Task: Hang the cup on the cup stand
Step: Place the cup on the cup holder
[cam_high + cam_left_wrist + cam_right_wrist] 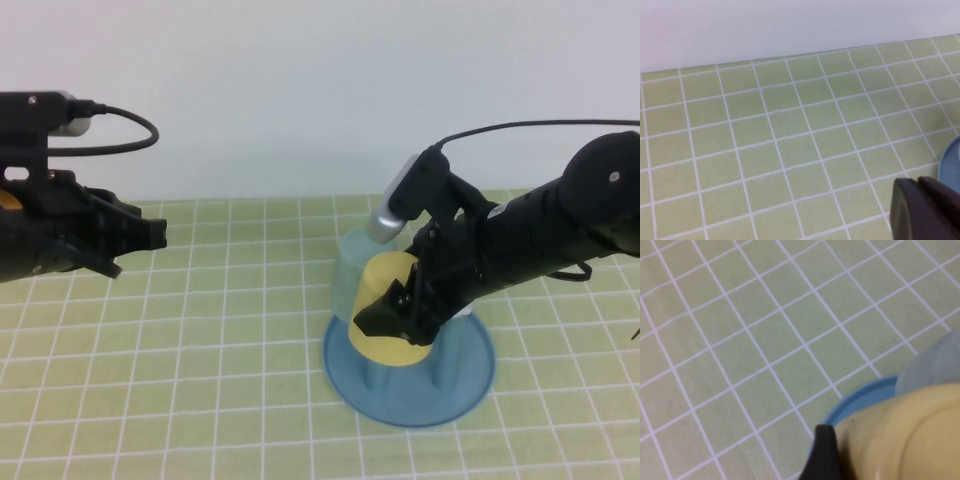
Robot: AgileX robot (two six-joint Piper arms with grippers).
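The left gripper (150,232) is hovering at nine o'clock over the green grid mat (230,330), its fingers pressed together on nothing. At about five o'clock, the right gripper (400,312) is clasping the yellow cup (385,290) with widely spread fingers, holding it tilted over the blue cup stand (455,395). A pale teal cup (350,275) is sitting just behind it.
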